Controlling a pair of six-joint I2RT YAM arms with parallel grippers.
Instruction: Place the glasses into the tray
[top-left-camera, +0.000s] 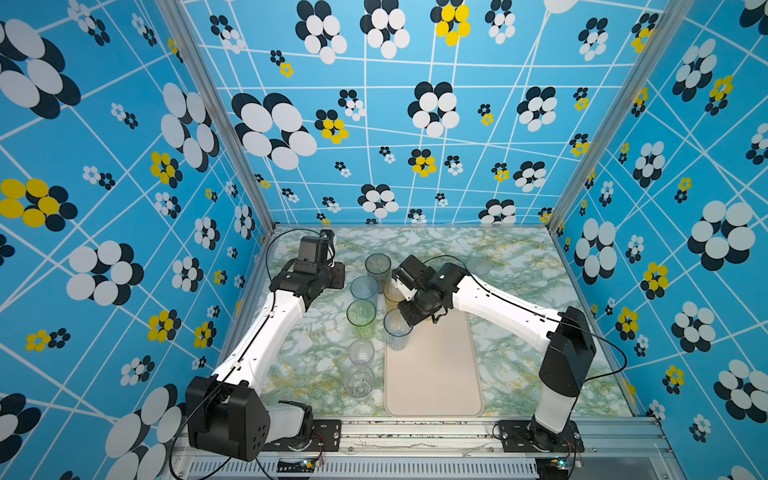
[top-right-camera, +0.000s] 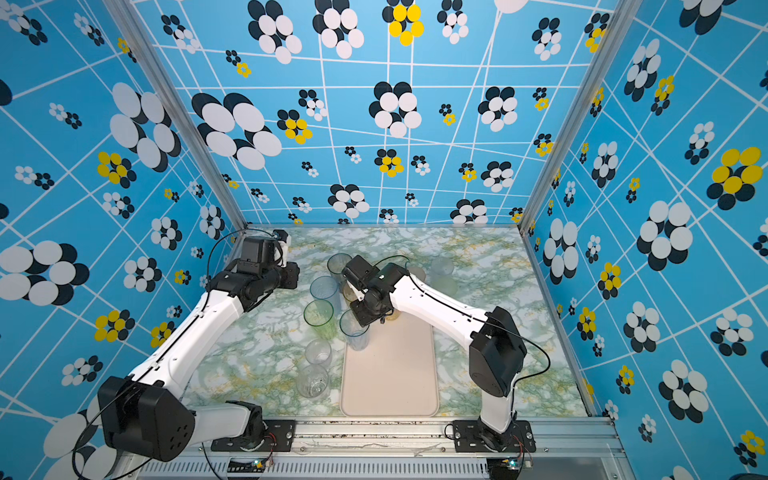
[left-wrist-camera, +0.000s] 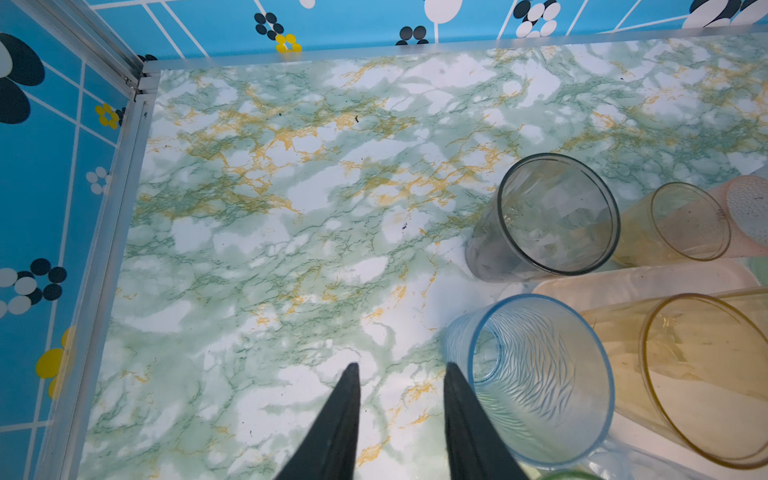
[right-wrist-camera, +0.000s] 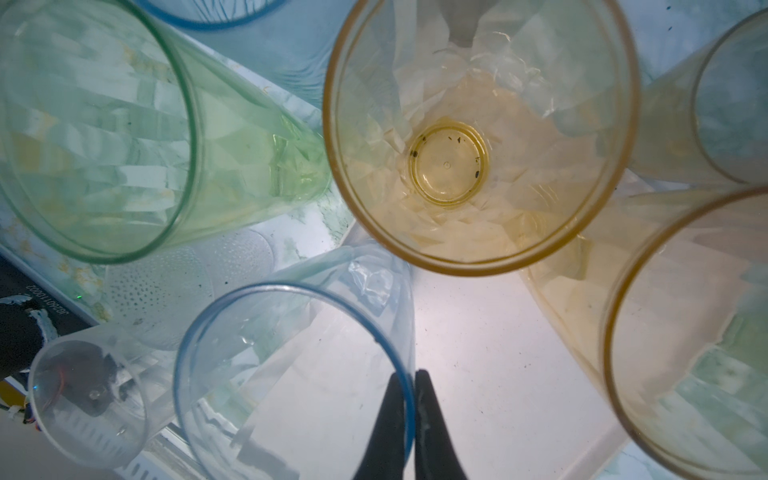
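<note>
1. Two claws are in view. The right claw (right-wrist-camera: 411, 374) is pinched together on the rim of a blue-rimmed tumbler (right-wrist-camera: 232, 332), with one finger inside the mouth, the other outside, and the thin wall between them.
2. Directly beneath that claw lies the cream tray (right-wrist-camera: 478, 332), which runs from under the claw back toward the front rail in both top views (top-left-camera: 432, 386). The gripped tumbler (top-left-camera: 397, 330) sits at the tray corner under the claw; I cannot tell whether its base rests on the tray.
3. Just ahead of the right claw's tips an amber tumbler (right-wrist-camera: 478, 137) stands upright, its mouth facing the wrist camera. A second amber tumbler (right-wrist-camera: 685, 332) is close on one side of the claw, and a green tumbler (right-wrist-camera: 95, 124) is on the opposite side.
4. On the green tumbler's side of the claw are also a short frosted tumbler (right-wrist-camera: 166, 291) and a clear tumbler (right-wrist-camera: 83, 395). Both stand off the tray on the marble table (top-left-camera: 316, 361).
5. The left claw (left-wrist-camera: 402, 368) has its fingers apart, and only marble shows between them.
6. A ribbed pale-blue tumbler (left-wrist-camera: 540, 386) stands just beside one finger of the left claw; I cannot tell whether they touch. Farther ahead on the same side stands a smoky grey tumbler (left-wrist-camera: 557, 216).
</note>
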